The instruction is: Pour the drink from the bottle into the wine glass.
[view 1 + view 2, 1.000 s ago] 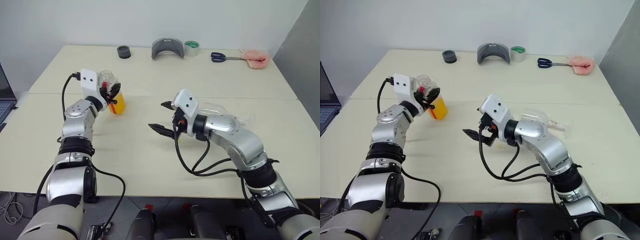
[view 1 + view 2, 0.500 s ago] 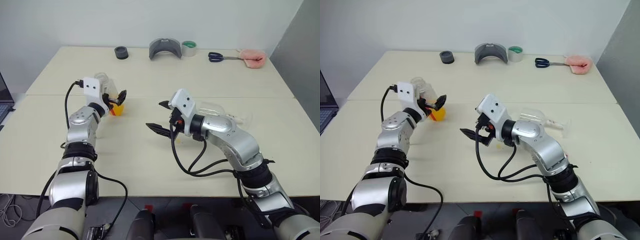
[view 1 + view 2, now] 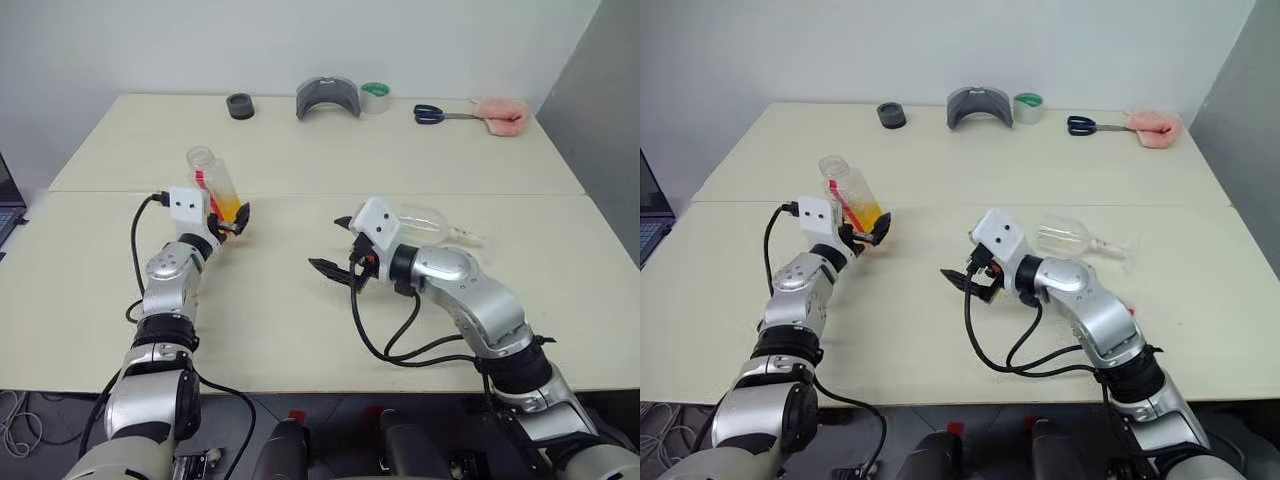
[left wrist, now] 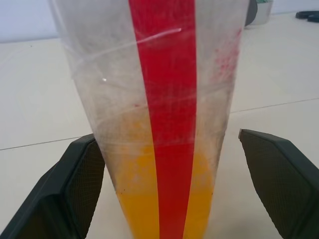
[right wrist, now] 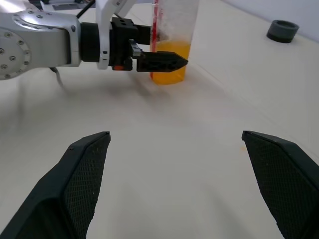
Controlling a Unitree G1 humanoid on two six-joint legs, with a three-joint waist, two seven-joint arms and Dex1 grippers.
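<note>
The pale table [image 3: 300, 300] carries everything. The right gripper [image 3: 338, 247] hovers near its middle with its fingers spread wide and nothing between them. The left gripper [image 3: 230, 220] is released too: its fingers stand open on either side of the bottle [image 3: 215, 182], one close against it and the other clear of it. The bottle stands on the table on the robot's left, its cap off, with the orange drink [image 4: 164, 209] filling its lower part beside a red stripe. The wine glass [image 3: 1080, 240] lies on its side behind the right arm, well apart from the bottle.
</note>
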